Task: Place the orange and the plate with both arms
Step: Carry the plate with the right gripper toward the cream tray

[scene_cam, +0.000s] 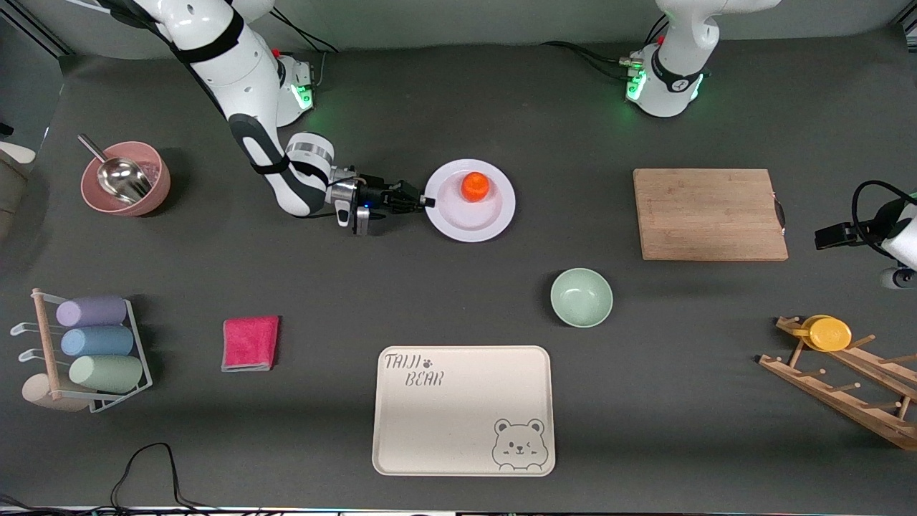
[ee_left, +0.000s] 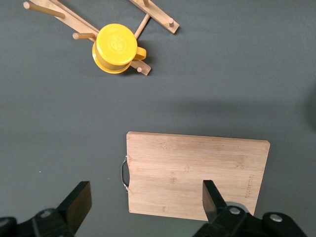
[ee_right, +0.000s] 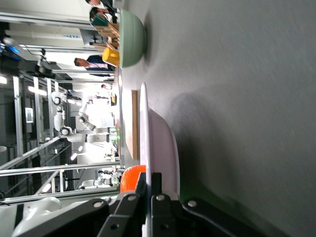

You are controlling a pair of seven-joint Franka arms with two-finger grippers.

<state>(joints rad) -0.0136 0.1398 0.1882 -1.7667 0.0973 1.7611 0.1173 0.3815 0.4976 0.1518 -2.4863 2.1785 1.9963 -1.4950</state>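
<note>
The right claw (scene_cam: pixel 428 202) is closed on the rim of the plate (scene_cam: pixel 481 218), pinching the edge that faces the right arm's end of the worktop (scene_cam: pixel 458 287); the right wrist view shows its fingers (ee_right: pixel 159 190) clamped together over that rim. The plate lies flat on the worktop, farther from the front camera than the bowl (scene_cam: pixel 581 297) and the tray (scene_cam: pixel 463 411). The orange (scene_cam: pixel 475 186) sits on the plate, on the part farther from the front camera. The left claw (ee_left: pixel 143 205) waits with its fingers spread wide, holding nothing, over the cutting board (scene_cam: pixel 709 213) at the left arm's end, near the rack (scene_cam: pixel 845 390) with the yellow cup (scene_cam: pixel 827 333).
</note>
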